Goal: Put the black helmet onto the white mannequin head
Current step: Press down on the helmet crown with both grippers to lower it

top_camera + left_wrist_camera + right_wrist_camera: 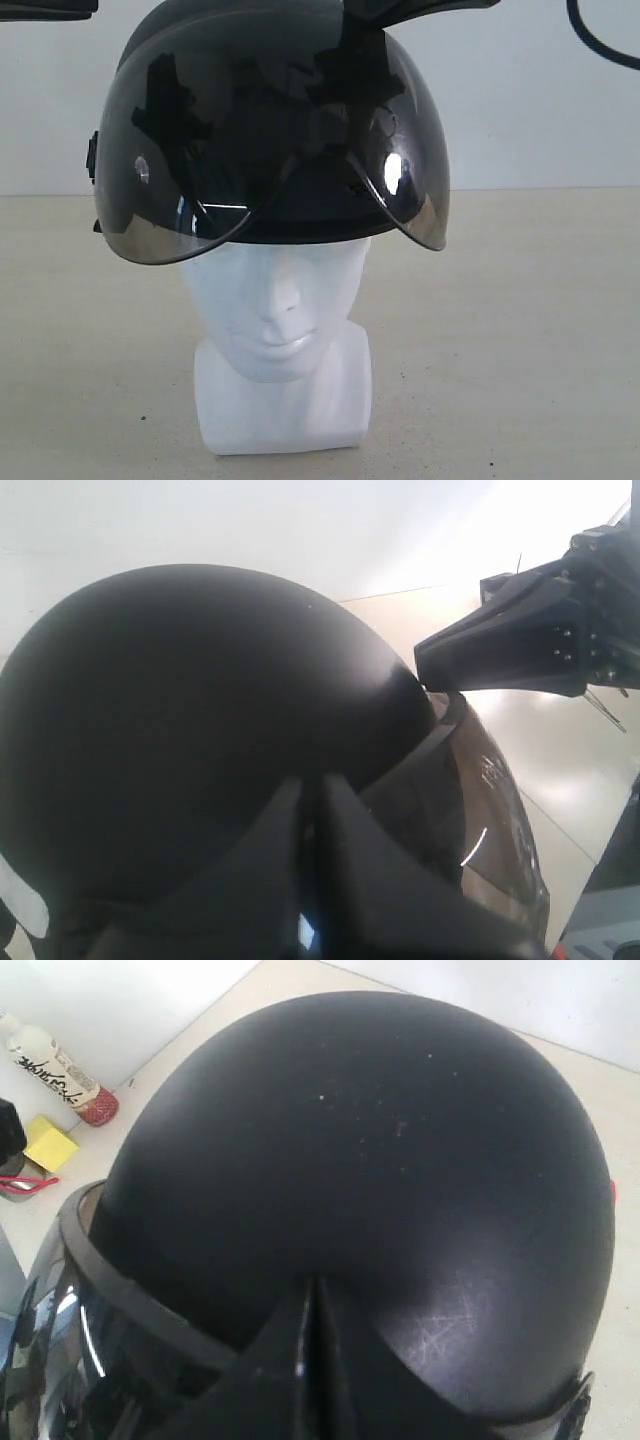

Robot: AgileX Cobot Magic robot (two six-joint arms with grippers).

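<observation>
The black helmet (pixel 270 130) sits on top of the white mannequin head (pixel 275 300). Its smoky visor (pixel 200 190) hangs over the forehead, and the face below shows. In the left wrist view my left gripper (pixel 312 785) is shut, its tips clear of the helmet shell (pixel 200 710) with nothing between them. My right gripper (pixel 315 1288) is shut too, tips resting on the matte shell (pixel 370 1140) near the visor band. The left wrist view also catches the right gripper (pixel 428 666) at the helmet's far side. In the exterior view, the right arm (pixel 420 8) reaches in from the top.
The mannequin stands on a beige table (pixel 520 330) before a white wall. In the right wrist view a small bottle (pixel 60 1075) and a yellow block (pixel 50 1143) lie beside the helmet. A black cable (pixel 600 40) hangs at the exterior view's upper right.
</observation>
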